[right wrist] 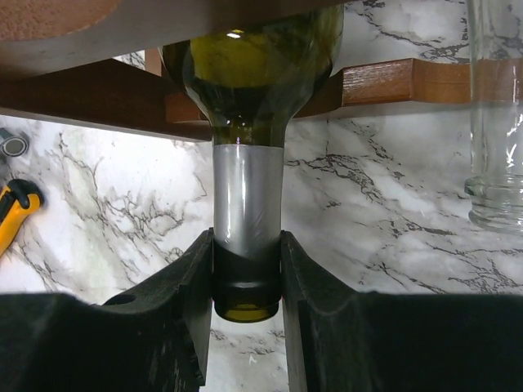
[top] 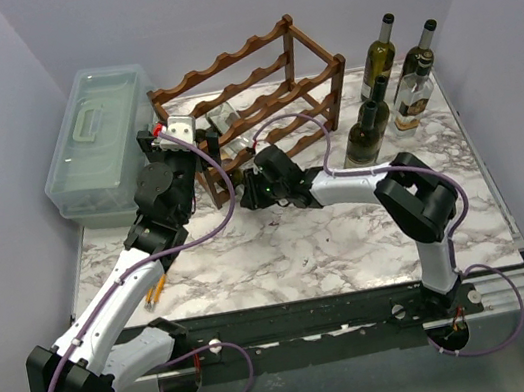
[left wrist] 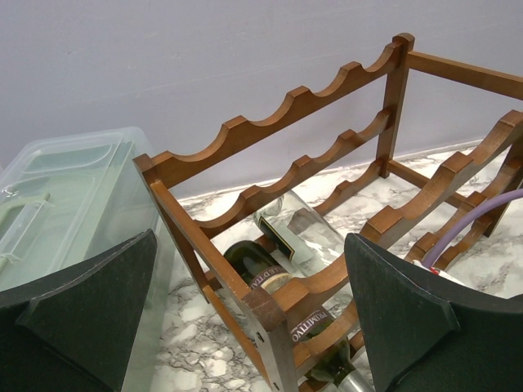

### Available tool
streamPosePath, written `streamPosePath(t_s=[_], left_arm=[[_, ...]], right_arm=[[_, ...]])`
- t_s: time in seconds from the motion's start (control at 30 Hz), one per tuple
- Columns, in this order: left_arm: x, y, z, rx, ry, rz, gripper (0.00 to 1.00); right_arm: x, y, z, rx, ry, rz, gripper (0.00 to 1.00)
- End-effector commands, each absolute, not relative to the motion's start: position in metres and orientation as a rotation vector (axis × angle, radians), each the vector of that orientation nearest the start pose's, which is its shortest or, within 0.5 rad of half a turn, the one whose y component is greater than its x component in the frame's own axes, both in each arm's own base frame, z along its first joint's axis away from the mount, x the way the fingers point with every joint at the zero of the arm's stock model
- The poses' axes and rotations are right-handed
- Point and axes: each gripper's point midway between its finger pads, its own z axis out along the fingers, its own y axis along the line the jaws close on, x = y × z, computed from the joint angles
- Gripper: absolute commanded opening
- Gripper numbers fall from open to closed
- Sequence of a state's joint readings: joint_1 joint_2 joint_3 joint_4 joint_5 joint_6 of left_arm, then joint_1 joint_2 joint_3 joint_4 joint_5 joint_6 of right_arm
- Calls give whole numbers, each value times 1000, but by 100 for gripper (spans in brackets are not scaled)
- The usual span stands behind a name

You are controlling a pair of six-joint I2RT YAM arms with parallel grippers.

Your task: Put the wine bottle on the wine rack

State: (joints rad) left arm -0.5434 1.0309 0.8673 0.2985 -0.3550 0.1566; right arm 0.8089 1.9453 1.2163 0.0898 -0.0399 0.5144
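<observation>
Right tool (right wrist: 248,278) narrow, clamped on wine bottle (right wrist: 249,188) neck; bottle body lying in wine rack (right wrist: 384,82), low tier, near side. Left tool (left wrist: 249,314) wide, holding nothing, at rack's left end.

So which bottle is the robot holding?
The green bottle with the silver neck, sticking out of the wine rack: the right gripper pinches its neck.

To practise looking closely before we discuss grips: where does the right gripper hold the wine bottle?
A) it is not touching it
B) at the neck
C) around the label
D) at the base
B: the right wrist view shows the right gripper clamped on either side of the foil-wrapped neck of the wine bottle, just above its mouth.
</observation>
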Motion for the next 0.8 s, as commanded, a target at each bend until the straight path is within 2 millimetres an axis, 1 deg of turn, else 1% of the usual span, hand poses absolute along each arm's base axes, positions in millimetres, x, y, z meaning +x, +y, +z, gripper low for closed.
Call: streamPosePath(t_s=[0.0,0.13,0.27,0.37,0.53,0.77], left_arm=[[356,-139,350,214,1419,-89,98],[356,-139,350,214,1418,-89,98],[355,-139,352,212,1416,-92,98],[355,-140,351,213,1416,-98,98],[356,-140,349,215,1421,-95,98],[356,-141,349,216,1421,-97,98]], right_arm=[[341,394,44,-389,2305,713,1],[332,394,32,-391,2344,740,1],[325,387,24,-375,2356,740,1],[328,386,22,-369,2353,722,1],[338,394,23,-373,2335,722,1],[345,399,12,-372,2341,701,1]])
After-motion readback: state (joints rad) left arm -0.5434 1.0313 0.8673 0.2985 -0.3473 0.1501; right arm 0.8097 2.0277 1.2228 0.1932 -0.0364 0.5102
